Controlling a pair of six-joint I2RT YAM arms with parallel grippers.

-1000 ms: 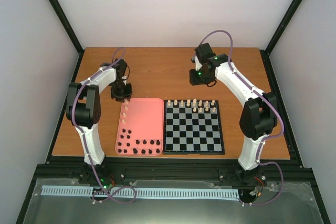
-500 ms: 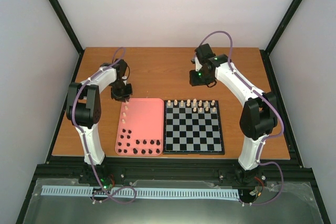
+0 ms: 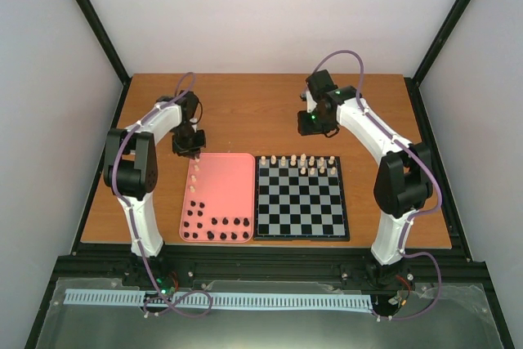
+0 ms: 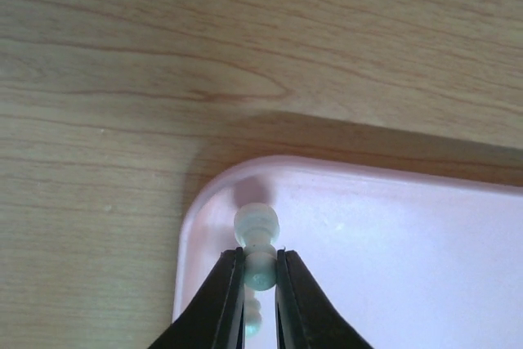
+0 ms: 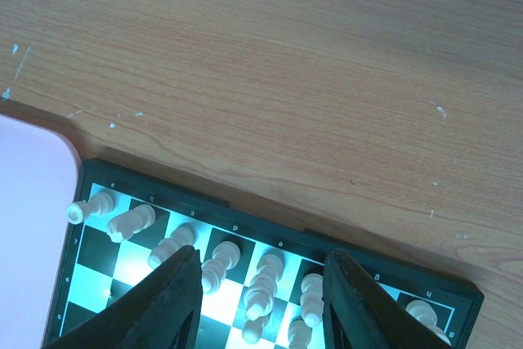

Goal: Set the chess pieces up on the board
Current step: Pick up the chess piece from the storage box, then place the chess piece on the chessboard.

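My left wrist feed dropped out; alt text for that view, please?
The left gripper is shut on a small cream chess piece, its round head showing above the grip, over a rounded corner of the pink tray. Wooden table fills the rest.

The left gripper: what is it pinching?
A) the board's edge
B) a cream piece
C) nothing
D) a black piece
B: the left wrist view shows the left gripper shut on a cream piece at the corner of the pink tray.
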